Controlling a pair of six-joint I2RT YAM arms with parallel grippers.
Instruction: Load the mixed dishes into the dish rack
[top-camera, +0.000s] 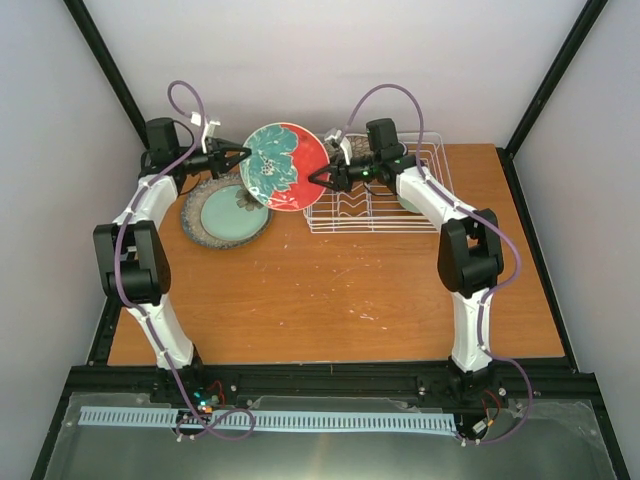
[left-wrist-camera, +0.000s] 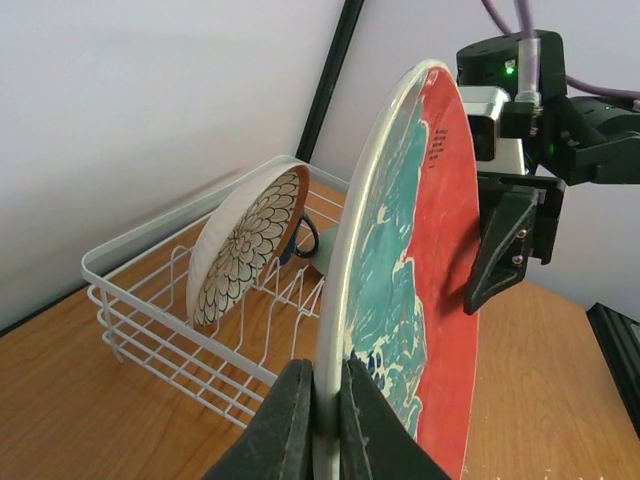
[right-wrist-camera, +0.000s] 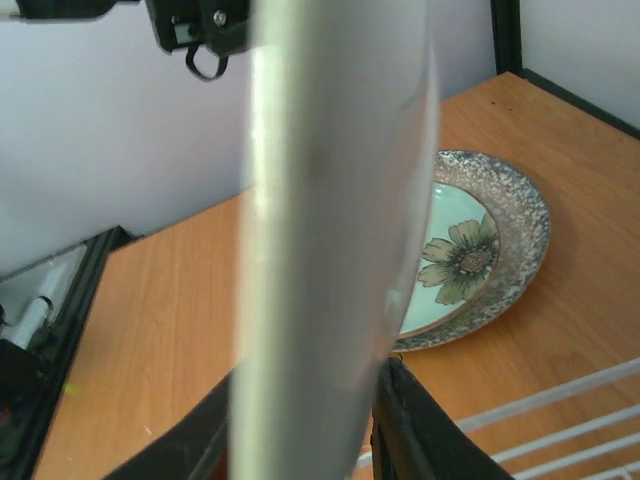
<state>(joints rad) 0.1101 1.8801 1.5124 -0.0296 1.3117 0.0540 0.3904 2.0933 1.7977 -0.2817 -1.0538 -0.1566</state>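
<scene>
Above the surface (top-camera: 330, 290), the left hand (top-camera: 243, 155) pinches the upright red-and-teal plate (top-camera: 285, 167) by its left rim. The right hand (top-camera: 315, 180) is closing on the opposite rim (nearer the goal), and the dish rack (top-camera: 345, 212) lies just beyond, rightward.

I see the red-and-teal plate (top-camera: 285, 166) at 12 o'clock, left gripper (top-camera: 243, 156) on its 9 o'clock rim, right gripper (top-camera: 316, 181) on its 4 o'clock rim. Dish rack (top-camera: 350, 212): 1 o'clock.

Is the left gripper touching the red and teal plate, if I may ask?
Touching: the left wrist view shows the left gripper pinching the red and teal plate by its rim.
</scene>
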